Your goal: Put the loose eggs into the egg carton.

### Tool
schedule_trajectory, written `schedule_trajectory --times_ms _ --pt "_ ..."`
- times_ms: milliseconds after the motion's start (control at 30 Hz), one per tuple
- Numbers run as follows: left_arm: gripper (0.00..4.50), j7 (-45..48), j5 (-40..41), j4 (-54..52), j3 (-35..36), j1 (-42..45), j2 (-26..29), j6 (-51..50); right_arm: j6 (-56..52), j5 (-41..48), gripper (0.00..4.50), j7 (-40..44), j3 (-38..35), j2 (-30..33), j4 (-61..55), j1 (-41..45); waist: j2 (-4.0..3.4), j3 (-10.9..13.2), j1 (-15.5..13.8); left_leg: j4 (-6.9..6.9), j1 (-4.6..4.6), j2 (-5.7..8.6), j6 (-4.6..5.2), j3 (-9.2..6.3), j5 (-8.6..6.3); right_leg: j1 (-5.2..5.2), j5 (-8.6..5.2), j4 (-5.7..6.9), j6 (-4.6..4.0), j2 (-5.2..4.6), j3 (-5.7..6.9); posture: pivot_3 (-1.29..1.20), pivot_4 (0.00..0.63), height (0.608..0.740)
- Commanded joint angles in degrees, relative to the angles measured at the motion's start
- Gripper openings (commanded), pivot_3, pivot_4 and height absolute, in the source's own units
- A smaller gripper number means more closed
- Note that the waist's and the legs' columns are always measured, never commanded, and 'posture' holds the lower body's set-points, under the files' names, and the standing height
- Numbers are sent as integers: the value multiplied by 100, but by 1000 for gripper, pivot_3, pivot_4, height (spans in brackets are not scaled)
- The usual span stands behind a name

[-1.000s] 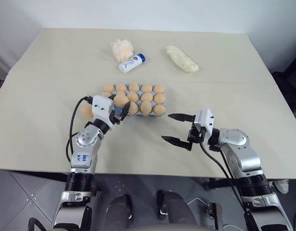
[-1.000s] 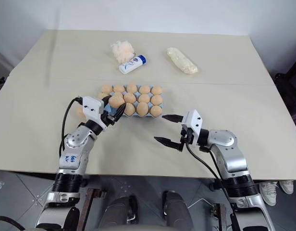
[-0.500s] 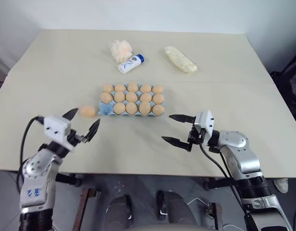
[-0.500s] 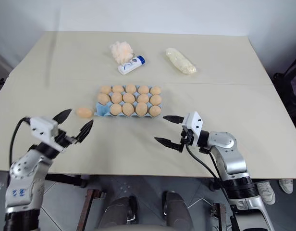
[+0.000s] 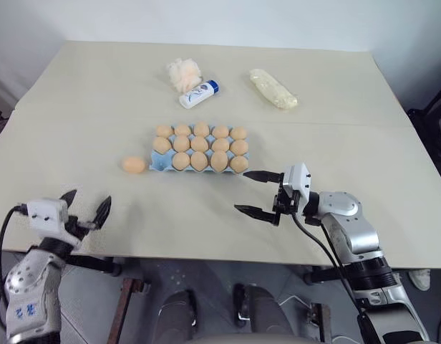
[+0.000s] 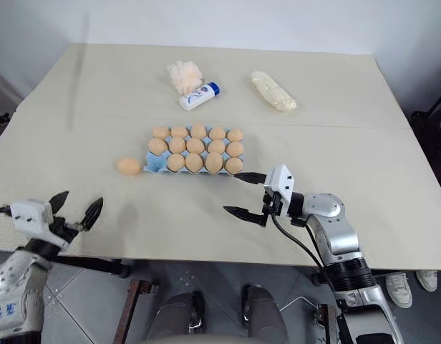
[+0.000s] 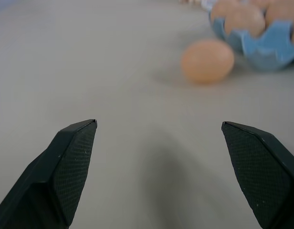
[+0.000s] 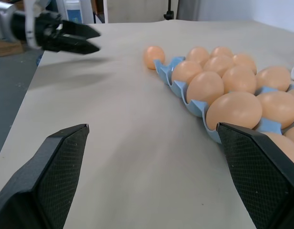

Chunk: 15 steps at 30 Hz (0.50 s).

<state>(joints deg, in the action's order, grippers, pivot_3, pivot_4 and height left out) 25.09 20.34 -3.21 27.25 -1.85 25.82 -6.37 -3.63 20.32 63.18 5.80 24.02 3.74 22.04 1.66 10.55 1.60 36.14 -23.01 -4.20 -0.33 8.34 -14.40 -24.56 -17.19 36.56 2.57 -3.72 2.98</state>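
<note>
I see a beige table [image 5: 335, 93] against a white wall. The egg carton [image 5: 154, 162] lies ahead of my spread, empty left gripper [image 5: 86, 206]; my right gripper [image 5: 253, 193], equally spread, is beside it. One loose egg [image 5: 133, 165] rests just outside.

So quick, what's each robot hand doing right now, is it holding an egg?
Left end effector: open, holding nothing, near the table's front edge.
Right end effector: open, holding nothing, beside the egg carton.

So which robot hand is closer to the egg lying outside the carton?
Left. The left gripper hangs near the table's front edge, diagonally from the loose egg. The right gripper is past the egg carton.
</note>
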Motion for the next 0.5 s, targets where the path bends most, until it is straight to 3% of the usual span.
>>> schedule_trajectory --times_ms 33,367,500 --pt "4458 22 100 321 -198 735 157 -205 112 35 4500 20 -29 -16 -72 76 0 0 -2 1 0 2 1 0 1 0 1 2 3 0 2 0 150 740" --pt "4458 -97 -436 1976 -973 2409 83 -174 73 40 4500 -125 1 -69 -248 -35 1 0 -3 3 2 -6 18 10 10 -9 6 19 11 19 7 0 150 740" --pt "4458 -126 -498 2340 -1033 2618 38 -106 48 54 4500 -176 -14 -48 -351 -98 2 -1 14 11 0 -5 19 14 10 -8 7 21 12 17 3 0 150 740"
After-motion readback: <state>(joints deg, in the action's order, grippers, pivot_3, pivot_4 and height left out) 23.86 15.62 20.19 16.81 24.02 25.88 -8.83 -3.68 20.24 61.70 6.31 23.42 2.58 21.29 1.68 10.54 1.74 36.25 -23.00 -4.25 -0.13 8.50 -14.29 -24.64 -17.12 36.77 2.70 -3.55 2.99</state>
